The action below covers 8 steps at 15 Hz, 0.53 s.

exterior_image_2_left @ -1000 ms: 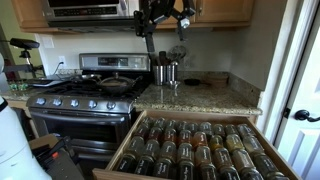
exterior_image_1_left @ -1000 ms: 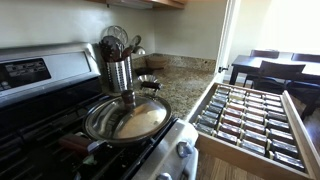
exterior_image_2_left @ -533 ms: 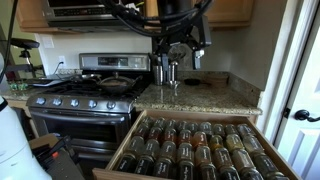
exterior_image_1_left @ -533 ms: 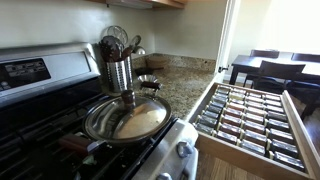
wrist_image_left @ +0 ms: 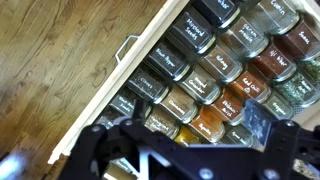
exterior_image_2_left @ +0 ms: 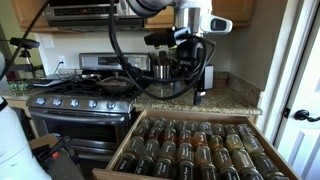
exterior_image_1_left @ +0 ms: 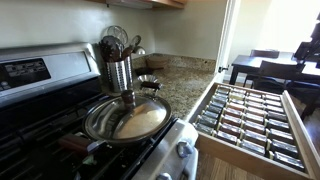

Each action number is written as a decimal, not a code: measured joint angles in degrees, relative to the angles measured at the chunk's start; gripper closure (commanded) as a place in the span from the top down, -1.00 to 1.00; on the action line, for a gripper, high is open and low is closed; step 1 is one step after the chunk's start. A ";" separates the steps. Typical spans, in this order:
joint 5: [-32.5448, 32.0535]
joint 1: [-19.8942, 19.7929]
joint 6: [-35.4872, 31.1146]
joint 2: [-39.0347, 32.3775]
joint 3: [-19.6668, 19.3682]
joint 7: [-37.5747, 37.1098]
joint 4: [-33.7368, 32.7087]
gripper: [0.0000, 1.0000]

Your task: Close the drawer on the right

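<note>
Nothing of the closing is done yet: the drawer stands wide open beside the stove, its spice jars exposed, while the gripper, seemingly spread and empty, hovers above without touching, so the whole push remains.
</note>
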<state>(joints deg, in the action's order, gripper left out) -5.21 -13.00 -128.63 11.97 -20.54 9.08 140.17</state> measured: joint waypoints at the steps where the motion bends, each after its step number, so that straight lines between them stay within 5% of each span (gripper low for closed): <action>1: 0.78 -0.09 -0.40 -1.72 0.01 -0.93 -0.61 1.00; 8: -0.50 -0.58 -0.77 -5.75 0.91 -1.92 -3.24 1.00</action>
<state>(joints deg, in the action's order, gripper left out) -5.71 -13.58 -129.40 6.22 -19.63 7.16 136.93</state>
